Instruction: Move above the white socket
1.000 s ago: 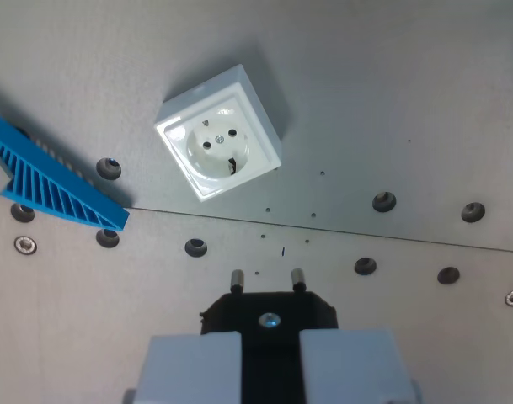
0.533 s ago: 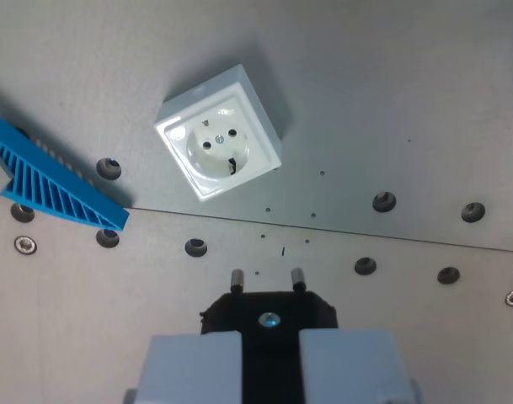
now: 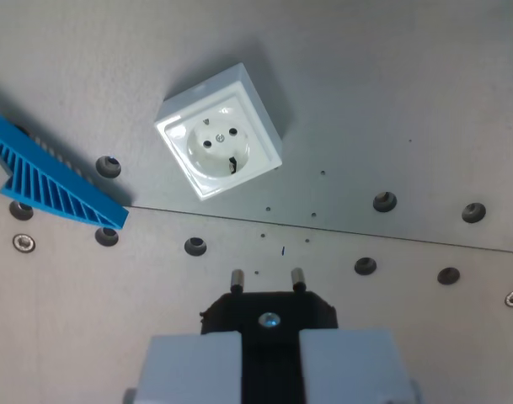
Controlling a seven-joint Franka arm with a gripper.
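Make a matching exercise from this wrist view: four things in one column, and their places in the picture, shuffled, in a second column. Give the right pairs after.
Things:
1. white socket
2. blue ribbed part
3. black plug
4. gripper

Places:
A. at the wrist view's left edge
B. bottom centre, grey fingers clamped on the plug
C. upper middle, standing on the metal plate
D. low centre, two metal pins pointing up the picture

Pairs: 1-C, 2-A, 3-D, 4-B
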